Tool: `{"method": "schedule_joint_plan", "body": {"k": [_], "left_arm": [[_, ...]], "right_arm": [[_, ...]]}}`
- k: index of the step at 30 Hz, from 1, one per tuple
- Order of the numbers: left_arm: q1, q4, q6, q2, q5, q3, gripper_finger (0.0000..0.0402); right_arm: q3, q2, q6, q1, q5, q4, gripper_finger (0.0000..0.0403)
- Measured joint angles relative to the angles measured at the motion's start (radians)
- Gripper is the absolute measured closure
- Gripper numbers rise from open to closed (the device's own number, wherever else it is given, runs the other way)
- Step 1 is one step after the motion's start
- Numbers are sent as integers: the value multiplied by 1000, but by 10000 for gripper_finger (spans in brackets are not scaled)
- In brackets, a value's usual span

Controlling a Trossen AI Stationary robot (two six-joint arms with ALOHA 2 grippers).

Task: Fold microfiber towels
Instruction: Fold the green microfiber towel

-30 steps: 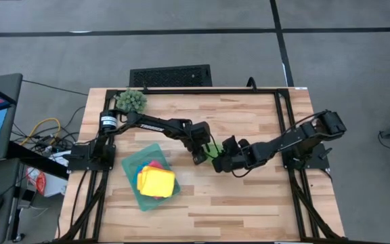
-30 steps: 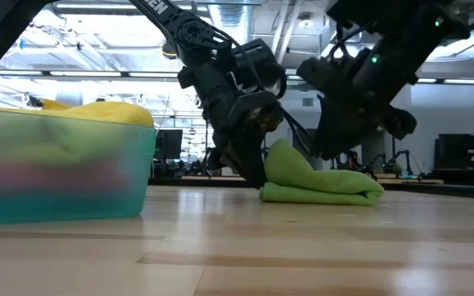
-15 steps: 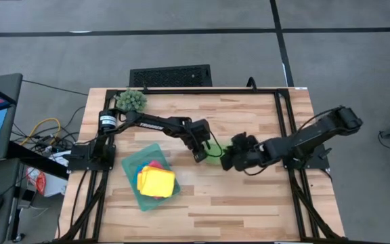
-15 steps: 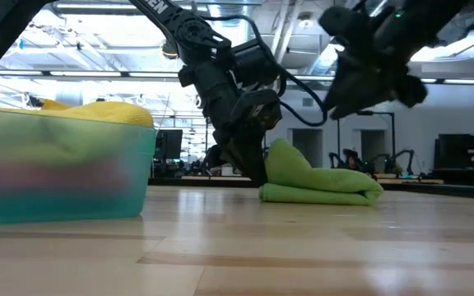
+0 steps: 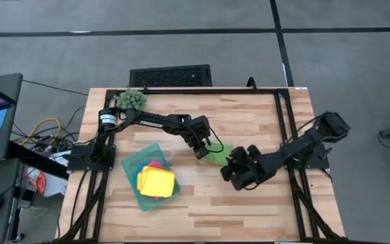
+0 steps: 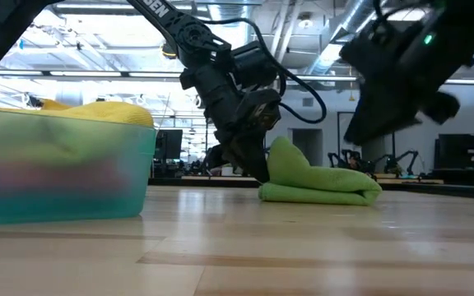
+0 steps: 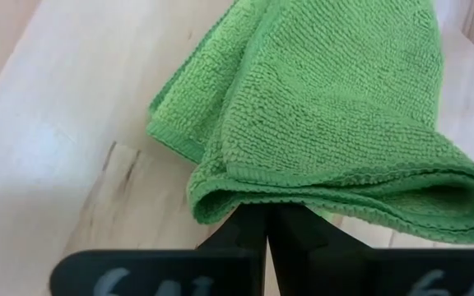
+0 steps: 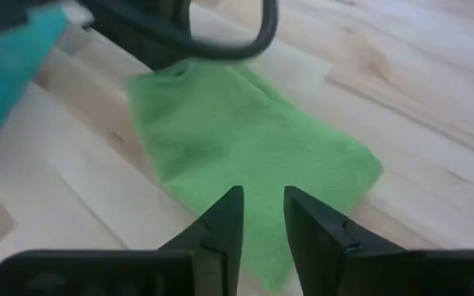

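The green towel (image 5: 219,155) lies folded near the table's middle. My left gripper (image 5: 202,153) is shut on the towel's left end. My right gripper (image 5: 231,172) hovers open just on the towel's near right, lifted off it, with nothing between its fingers (image 8: 225,222). In the right wrist view the green towel (image 8: 245,140) spreads out beyond those fingers. A yellow towel (image 5: 156,181) tops a pile in the teal tray (image 5: 131,165), with a pink one (image 5: 156,165) showing under it. My left gripper pinches a folded edge of the green towel (image 7: 249,201) between its shut fingers, several layers thick. The fingers slant down at it from the table's far left. The held end stands raised (image 6: 283,156), and the rest of the towel (image 6: 336,191) lies on the table.
The teal tray (image 6: 64,177) stands left of the towel toward the near edge. A spiky green ball plant (image 5: 132,101) sits at the far left corner. Bare wood (image 5: 249,122) stretches beyond the towel and along the near edge.
My right gripper has drawn back from the green towel, rising and going toward the table's right and near edges. The towel stays where it was, its left end still raised in my left gripper.
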Motion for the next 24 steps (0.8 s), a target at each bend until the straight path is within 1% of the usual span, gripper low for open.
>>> {"method": "schedule_joint_plan", "body": {"k": [4, 6, 11, 13, 18, 22, 24], "left_arm": [[3, -1, -6, 0, 3, 0, 401], [7, -2, -7, 0, 18, 0, 401], [30, -9, -50, -20, 103, 0, 401], [42, -22, -60, -42, 134, 0, 401], [77, -113, -64, -127, 136, 0, 401], [94, -139, -76, -218, 85, -1, 401], [83, -86, -88, -248, 64, -1, 401]], "right_arm": [[0, 98, -3, -38, -12, 41, 297], [0, 136, -5, -55, -37, 45, 300], [1, 219, -5, -89, -94, 84, 305], [2, 225, -5, -98, -100, 101, 306], [2, 215, -11, -102, -107, 120, 306], [0, 196, -55, -103, -118, 145, 306], [1, 172, -58, -101, -120, 155, 306]]}}
